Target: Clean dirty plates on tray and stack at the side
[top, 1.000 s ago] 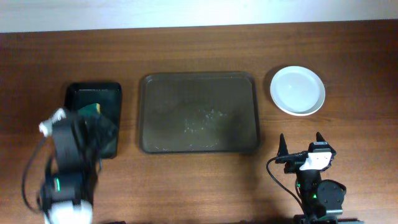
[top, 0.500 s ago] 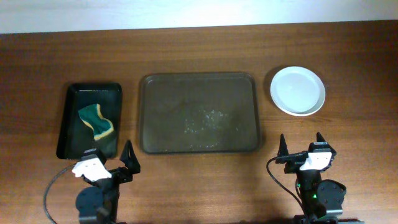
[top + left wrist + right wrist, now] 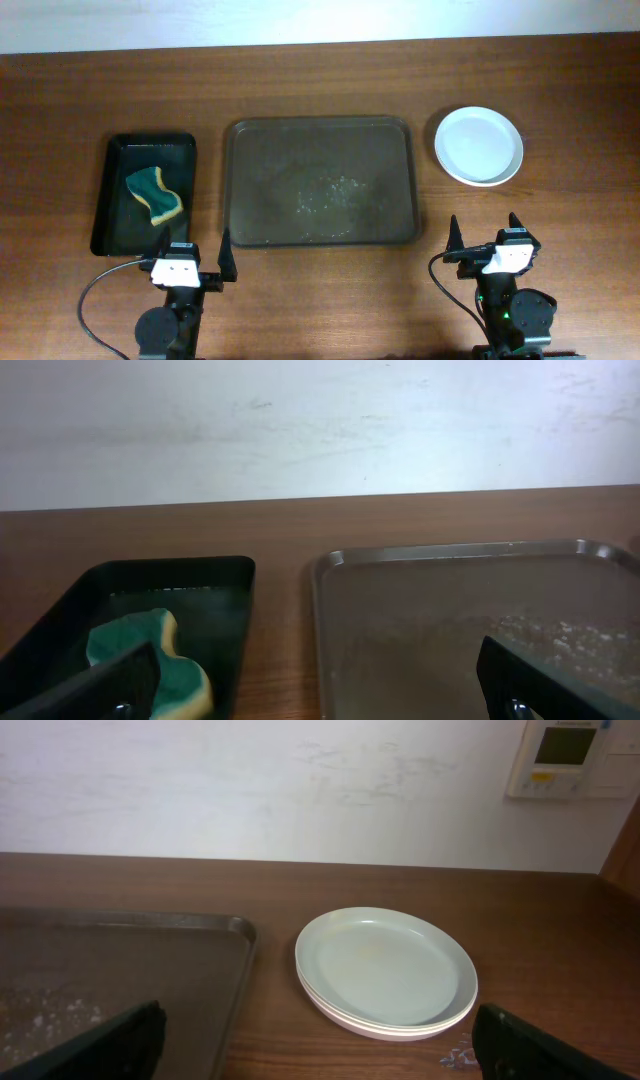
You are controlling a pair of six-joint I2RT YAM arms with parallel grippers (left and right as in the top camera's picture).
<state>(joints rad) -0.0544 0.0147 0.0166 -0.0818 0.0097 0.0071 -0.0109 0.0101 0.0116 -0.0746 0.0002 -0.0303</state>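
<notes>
The white plates (image 3: 479, 145) sit in one stack on the table right of the tray; the stack also shows in the right wrist view (image 3: 385, 970). The brownish-grey tray (image 3: 320, 182) lies mid-table with no plate on it, only pale specks near its middle; it shows in the left wrist view (image 3: 470, 620) and the right wrist view (image 3: 110, 970). My left gripper (image 3: 191, 257) is open and empty at the table's front, before the gap between the black tray and the big tray. My right gripper (image 3: 484, 234) is open and empty at the front right, before the plate stack.
A narrow black tray (image 3: 146, 192) at the left holds a green and yellow sponge (image 3: 154, 195), also in the left wrist view (image 3: 150, 660). A white wall runs behind the table, with a wall controller (image 3: 570, 758) at the right.
My left arm has drawn back from over the black tray to the table's front and swung to face straight ahead. The sponge lies uncovered in the black tray. The right arm has not moved.
</notes>
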